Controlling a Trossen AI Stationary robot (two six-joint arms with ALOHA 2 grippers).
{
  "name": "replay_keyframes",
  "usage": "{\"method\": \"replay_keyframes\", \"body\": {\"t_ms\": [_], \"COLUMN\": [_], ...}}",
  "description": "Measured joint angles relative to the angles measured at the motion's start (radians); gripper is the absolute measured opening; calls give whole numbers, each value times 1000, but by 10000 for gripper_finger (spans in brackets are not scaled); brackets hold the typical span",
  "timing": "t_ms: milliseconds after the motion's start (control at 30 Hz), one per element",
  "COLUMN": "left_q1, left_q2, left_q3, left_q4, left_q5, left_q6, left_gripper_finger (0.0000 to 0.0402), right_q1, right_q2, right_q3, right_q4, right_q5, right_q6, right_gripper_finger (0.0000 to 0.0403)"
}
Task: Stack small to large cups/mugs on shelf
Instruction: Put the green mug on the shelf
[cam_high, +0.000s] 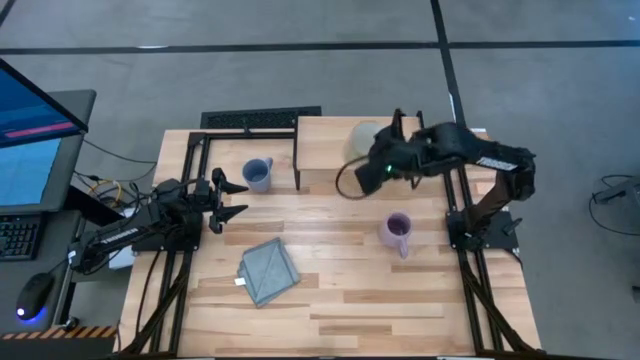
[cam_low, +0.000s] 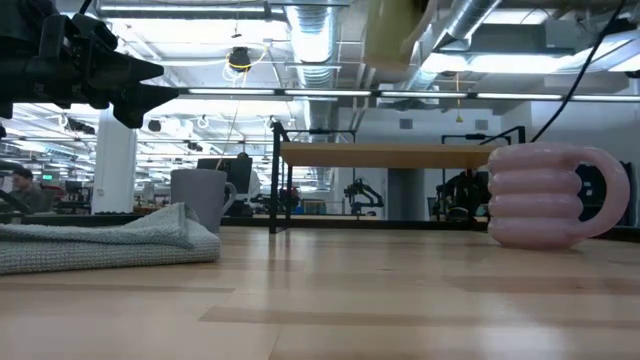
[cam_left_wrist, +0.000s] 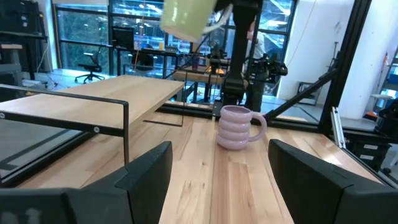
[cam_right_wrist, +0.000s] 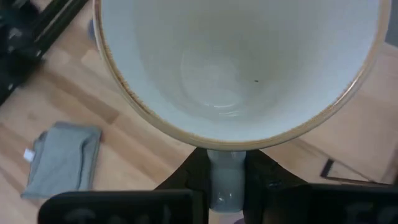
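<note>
Overhead looks straight down; tabletop camera looks level; both share the shelf (cam_high: 330, 150)

My right gripper (cam_right_wrist: 227, 177) has matt black plastic-looking fingers pinched on the cream mug (cam_right_wrist: 236, 68), glazed ceramic, smooth and softly glossy inside, with a speckled brown rim. The lavender mug (cam_low: 545, 197) is ribbed, satin-smooth ceramic. The blue mug (cam_high: 258, 174) looks matt. The folded cloth (cam_high: 268, 270) is grey-blue woven fabric with a fine rough texture. The tabletop (cam_high: 340, 300) is pale wood planks with a low sheen. The shelf (cam_left_wrist: 93, 102) is light smooth wood on thin matt black metal legs.
</note>
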Motion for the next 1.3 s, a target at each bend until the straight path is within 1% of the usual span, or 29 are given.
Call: {"method": "replay_keyframes", "body": {"t_ms": [133, 367, 500, 700, 900, 1300], "left_q1": [0, 0, 0, 0, 0, 0], "left_q2": [0, 0, 0, 0, 0, 0], "left_q3": [0, 0, 0, 0, 0, 0], "left_q4": [0, 0, 0, 0, 0, 0], "left_q5": [0, 0, 0, 0, 0, 0], "left_q6": [0, 0, 0, 0, 0, 0], "left_gripper_finger": [257, 257, 257, 257, 257, 257], "right_q1": [-85, -195, -257, -357, -435, -475], "right_q2": [-65, -170, -208, -215, -194, -198], "right_q3": [-82, -283, -355, -394, -400, -398], "right_q4": [-1, -3, -3, 0, 6, 44], "right_q5": [-27, -90, -95, -115, -164, -175], "right_q6": [1, 1, 3, 10, -31, -54], "right_gripper_finger": [64, 64, 64, 64, 64, 64]}}
